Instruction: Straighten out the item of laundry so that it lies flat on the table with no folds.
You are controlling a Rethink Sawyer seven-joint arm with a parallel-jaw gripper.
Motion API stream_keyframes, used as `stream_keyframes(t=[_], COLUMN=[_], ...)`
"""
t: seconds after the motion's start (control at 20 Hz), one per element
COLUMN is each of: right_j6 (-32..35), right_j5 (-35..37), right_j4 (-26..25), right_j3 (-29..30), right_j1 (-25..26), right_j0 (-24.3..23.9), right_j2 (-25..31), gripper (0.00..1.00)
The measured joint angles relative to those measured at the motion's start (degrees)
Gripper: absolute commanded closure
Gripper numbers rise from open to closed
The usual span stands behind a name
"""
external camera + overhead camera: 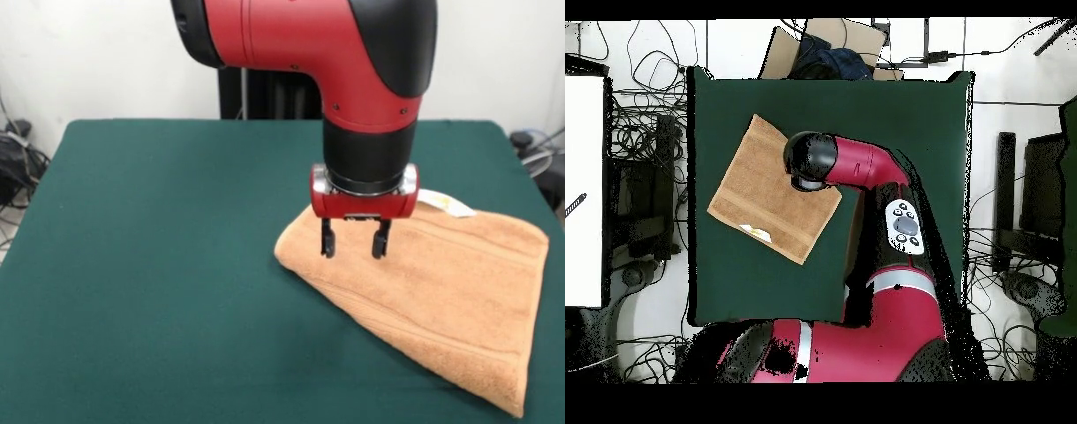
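Front view: the pincer (354,239) hovers just above the towel's (441,291) rounded end, jaws apart, holding nothing. The towel spreads away below and beside it on the desk (159,265), seemingly doubled over (label (446,205) just behind). Best bet: pinch only the top layer, then peel it open.

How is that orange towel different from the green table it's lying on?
The towel is light orange-brown and looped; the table is dark green and smooth. The towel is small and sits askew, folded double; the table is far bigger and lies square. Both are flat, soft-looking surfaces.
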Motion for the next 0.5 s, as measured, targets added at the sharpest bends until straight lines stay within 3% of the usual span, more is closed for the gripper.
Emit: stream_keyframes(t=[0.5], right_j6=[0.0], right_j5=[0.0], right_j4=[-1.1], right_j3=[-0.1], right_j1=[2.4], right_j0=[-1.0], right_j2=[1.0], gripper=[0.00])
